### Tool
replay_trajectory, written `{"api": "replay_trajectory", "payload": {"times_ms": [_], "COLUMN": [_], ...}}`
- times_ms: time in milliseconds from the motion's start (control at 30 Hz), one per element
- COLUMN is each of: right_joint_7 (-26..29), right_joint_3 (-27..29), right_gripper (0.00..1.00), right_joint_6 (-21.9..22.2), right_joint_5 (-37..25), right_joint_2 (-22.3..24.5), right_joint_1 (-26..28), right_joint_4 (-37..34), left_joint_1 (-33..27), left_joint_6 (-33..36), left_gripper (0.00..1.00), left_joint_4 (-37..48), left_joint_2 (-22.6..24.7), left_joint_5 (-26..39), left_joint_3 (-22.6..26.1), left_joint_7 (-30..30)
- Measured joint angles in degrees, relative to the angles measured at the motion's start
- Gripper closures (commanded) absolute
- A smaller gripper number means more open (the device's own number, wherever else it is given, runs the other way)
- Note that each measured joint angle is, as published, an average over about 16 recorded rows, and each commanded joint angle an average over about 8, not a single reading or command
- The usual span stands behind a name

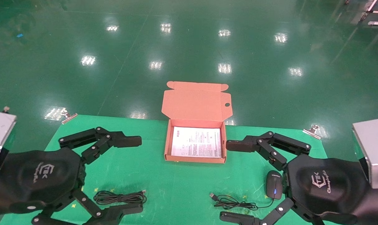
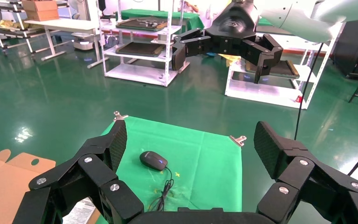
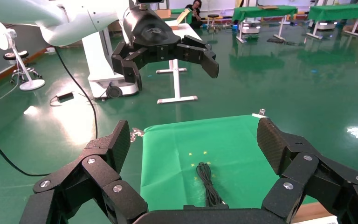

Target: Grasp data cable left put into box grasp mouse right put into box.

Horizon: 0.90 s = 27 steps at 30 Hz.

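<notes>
The orange-brown box (image 1: 167, 142) lies open at the table's far middle, lid folded back, a white printed sheet (image 1: 196, 141) inside. The data cable (image 1: 120, 197), a black looped bundle, lies on the near left; it also shows in the right wrist view (image 3: 207, 182). The black mouse (image 1: 274, 184) with a blue-lit wheel lies on the near right, its cord (image 1: 235, 204) trailing left; it also shows in the left wrist view (image 2: 153, 160). My left gripper (image 1: 135, 176) is open and empty above the cable. My right gripper (image 1: 231, 181) is open and empty high above the mouse.
The table wears a green cloth (image 1: 176, 187) held by metal clips (image 1: 68, 117) at the far corners. Glossy green floor lies beyond. The box's flap (image 2: 9, 177) shows in the left wrist view. Racks and tables stand far off.
</notes>
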Motion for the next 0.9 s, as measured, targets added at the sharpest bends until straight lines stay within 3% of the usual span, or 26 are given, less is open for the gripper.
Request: {"api": "replay_trajectory", "payload": {"times_ms": [467,667,900], "right_joint_7": [-0.2,-1.8,-5.9], "right_joint_3": [-0.7,-2.9,-7.6], "right_gripper": [0.0,0.0,0.0], "right_joint_6": [-0.2,-1.3,-2.8], "right_joint_5": [-2.0,-8.3,-20.0], "right_joint_2": [0.3,0.4,-0.5], "right_joint_1": [0.9,4.1,10.4], "right_joint_4": [0.4,1.7,3.2], "left_joint_1": [-0.5,-2.6,-7.2], "left_joint_6": [0.1,0.8,2.3], "left_gripper": [0.0,0.0,0.0], "left_joint_4": [0.4,1.3,3.2], "left_joint_2": [0.3,1.1,2.8], "left_joint_5": [1.4,6.1,15.2], "left_joint_3": [0.6,2.8,7.0], "left_joint_7": [0.2,0.8,1.6]}}
